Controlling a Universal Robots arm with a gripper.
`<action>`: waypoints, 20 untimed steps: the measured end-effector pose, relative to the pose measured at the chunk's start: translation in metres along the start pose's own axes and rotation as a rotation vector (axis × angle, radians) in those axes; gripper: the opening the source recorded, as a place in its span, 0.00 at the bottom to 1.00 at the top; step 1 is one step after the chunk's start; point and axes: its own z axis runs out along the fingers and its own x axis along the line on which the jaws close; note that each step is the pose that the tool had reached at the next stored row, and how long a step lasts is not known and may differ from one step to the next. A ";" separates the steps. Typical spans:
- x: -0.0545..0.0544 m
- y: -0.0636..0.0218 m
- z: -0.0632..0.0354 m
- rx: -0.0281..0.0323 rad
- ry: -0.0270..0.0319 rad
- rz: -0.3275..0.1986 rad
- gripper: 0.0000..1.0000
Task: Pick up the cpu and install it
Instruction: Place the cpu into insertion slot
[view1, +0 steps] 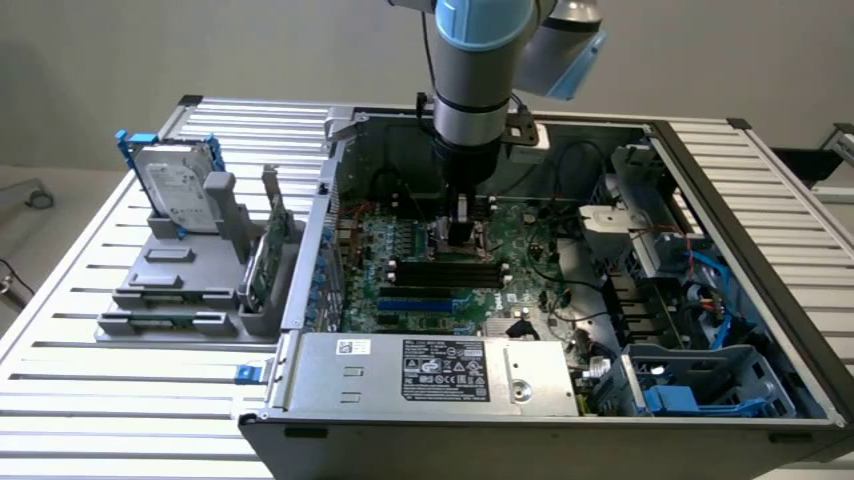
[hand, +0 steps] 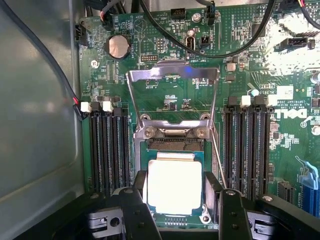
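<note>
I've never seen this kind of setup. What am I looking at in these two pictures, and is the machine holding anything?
The machine is a single robot arm reaching down into an open computer case on a slatted metal table. The exterior view watches from outside; the wrist view looks from the arm itself onto the green motherboard. Beside the case, a grey holder carries a hard drive. The two black fingers grip the cpu, a small silver square, by opposite edges over its opened socket.
</note>
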 end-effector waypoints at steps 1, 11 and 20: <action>0.000 -0.0001 0.0010 -0.0018 -0.0002 0.000 0.54; -0.001 -0.0036 0.0071 -0.0218 -0.0012 -0.002 0.54; -0.001 -0.0054 0.0087 -0.0282 -0.0029 -0.003 0.54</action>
